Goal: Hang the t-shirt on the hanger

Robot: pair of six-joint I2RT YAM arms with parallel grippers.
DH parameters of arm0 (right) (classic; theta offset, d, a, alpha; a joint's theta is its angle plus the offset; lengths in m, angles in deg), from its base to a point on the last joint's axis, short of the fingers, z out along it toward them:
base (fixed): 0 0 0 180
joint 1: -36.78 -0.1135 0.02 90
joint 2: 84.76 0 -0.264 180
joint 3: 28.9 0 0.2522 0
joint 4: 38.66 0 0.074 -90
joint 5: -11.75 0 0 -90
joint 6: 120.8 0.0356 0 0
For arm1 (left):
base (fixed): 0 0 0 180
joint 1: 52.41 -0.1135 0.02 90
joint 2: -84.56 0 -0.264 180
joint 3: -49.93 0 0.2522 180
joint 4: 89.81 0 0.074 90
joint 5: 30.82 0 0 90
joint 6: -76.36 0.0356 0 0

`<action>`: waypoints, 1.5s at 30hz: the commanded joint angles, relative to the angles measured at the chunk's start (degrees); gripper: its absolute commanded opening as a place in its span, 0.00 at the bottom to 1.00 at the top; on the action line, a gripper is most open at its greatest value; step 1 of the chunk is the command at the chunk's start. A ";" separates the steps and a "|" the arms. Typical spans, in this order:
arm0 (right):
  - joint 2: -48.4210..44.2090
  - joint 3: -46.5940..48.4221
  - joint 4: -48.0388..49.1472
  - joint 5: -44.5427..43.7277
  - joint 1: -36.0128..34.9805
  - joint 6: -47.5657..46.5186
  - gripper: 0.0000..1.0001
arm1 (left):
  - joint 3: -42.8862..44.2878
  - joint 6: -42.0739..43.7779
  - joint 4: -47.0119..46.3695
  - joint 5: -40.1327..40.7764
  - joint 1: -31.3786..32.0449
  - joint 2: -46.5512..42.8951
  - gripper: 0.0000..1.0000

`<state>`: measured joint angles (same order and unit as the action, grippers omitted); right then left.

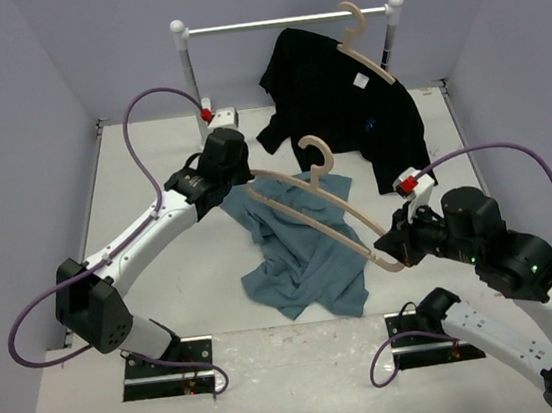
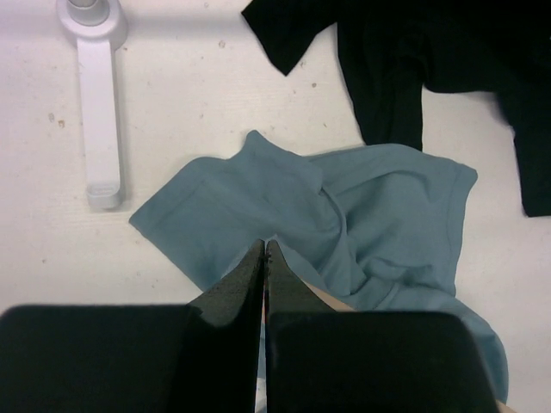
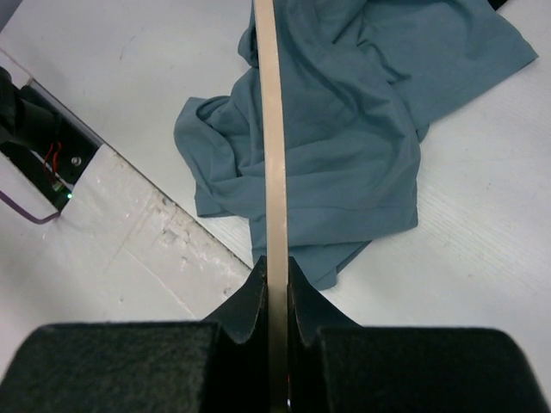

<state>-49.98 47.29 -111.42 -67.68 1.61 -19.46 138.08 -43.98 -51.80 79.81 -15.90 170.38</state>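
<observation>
the t-shirt (image 1: 302, 254) lies crumpled on the white table (image 1: 179, 279) in the middle of the top view, between the two arms. above it the hanger (image 3: 274, 129) slants from centre toward lower right. the right gripper (image 1: 394, 247) has its jaws clamped on the hanger's right tip. the left gripper (image 2: 264, 249) has its jaws pressed fully together with nothing seen between them, just beside the hanger's left end. a black shirt (image 1: 344, 107) hangs from the rail (image 1: 283, 20) at upper centre.
</observation>
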 commanded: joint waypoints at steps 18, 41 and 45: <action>-3.95 0.54 5.45 -33.46 0.02 5.78 0.00 | 0.96 -1.93 0.10 -4.93 1.76 15.09 0.80; -5.74 -4.66 12.83 -26.66 0.06 5.31 0.00 | -22.13 10.07 -27.49 -20.99 6.62 -20.58 0.00; -5.87 -5.56 13.98 -24.30 0.02 4.66 0.00 | -42.21 -0.88 -31.53 -7.31 9.98 -26.66 0.00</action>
<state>-55.22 42.38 -102.80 -94.62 1.61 -14.35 114.16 -34.53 -76.13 61.05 -8.53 146.54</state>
